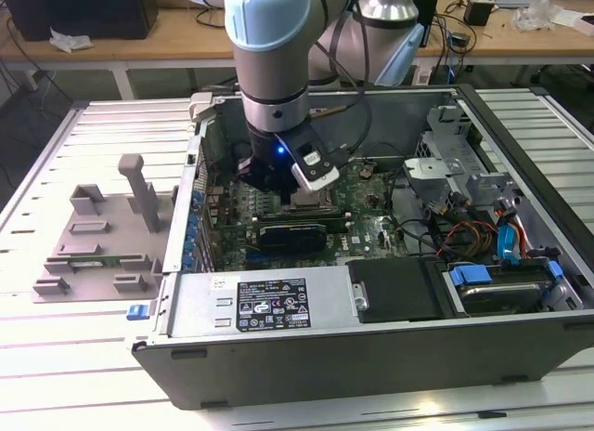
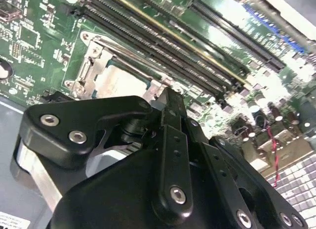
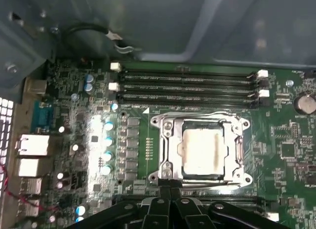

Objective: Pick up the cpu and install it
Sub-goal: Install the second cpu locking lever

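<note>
**CPU sits in its socket; jaws drawn together just beside it**

Start at the exterior view's left: you have a grey plastic fixture (image 1: 97,236) lying on the slatted desk (image 1: 56,357), well apart from the work. Moving right, the open computer case (image 1: 371,347) lies on its side, and your arm (image 1: 269,50) reaches down into it over the green motherboard (image 1: 371,222). The gripper (image 1: 278,176) hangs low above the board, a blue light glowing on its wrist; from this view the tool body hides the fingertips and most of the socket.

In the first wrist view, going left to right, you see the rear port blocks (image 3: 32,150), a column of capacitors (image 3: 106,140), then the metal socket frame (image 3: 202,147) with the cpu (image 3: 203,150) lying flat inside it, its pale metal top facing up. The memory slots (image 3: 187,86) run alongside the socket's far edge. The jaws look clenched, fingertips together at the frame's near edge, holding nothing; whether they actually touch the frame you cannot tell.

In the second wrist view the black gripper linkage (image 2: 168,155) covers the near part of the socket; much of the cpu (image 2: 121,83) and of the frame (image 2: 89,66) shows beyond it. The board to the far side is washed out by glare.
</note>
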`<control>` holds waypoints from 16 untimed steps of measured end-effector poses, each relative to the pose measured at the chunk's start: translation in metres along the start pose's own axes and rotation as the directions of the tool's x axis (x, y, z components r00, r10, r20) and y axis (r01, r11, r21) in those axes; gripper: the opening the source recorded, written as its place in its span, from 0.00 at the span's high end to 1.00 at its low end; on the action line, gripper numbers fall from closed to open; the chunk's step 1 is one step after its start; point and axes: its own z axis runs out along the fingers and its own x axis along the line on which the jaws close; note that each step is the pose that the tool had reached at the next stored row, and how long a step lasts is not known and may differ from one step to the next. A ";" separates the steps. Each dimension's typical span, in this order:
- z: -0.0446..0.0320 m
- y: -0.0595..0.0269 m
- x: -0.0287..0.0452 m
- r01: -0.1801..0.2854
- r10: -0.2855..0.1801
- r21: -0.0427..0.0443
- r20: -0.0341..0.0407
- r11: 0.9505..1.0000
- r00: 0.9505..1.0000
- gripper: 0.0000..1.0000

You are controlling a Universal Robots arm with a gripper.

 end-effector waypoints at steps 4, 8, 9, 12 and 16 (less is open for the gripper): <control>0.0015 0.0065 -0.0066 0.000 0.000 0.000 0.000 1.000 1.000 0.89; 0.0029 0.0096 -0.0231 0.000 0.000 0.001 0.000 1.000 1.000 0.89; 0.0032 0.0108 -0.0247 0.000 0.000 0.001 0.000 1.000 1.000 0.89; 0.0042 0.0153 -0.0283 0.000 0.000 0.001 0.000 1.000 1.000 0.89; 0.0049 0.0188 -0.0330 0.000 0.000 0.001 0.000 1.000 1.000 0.89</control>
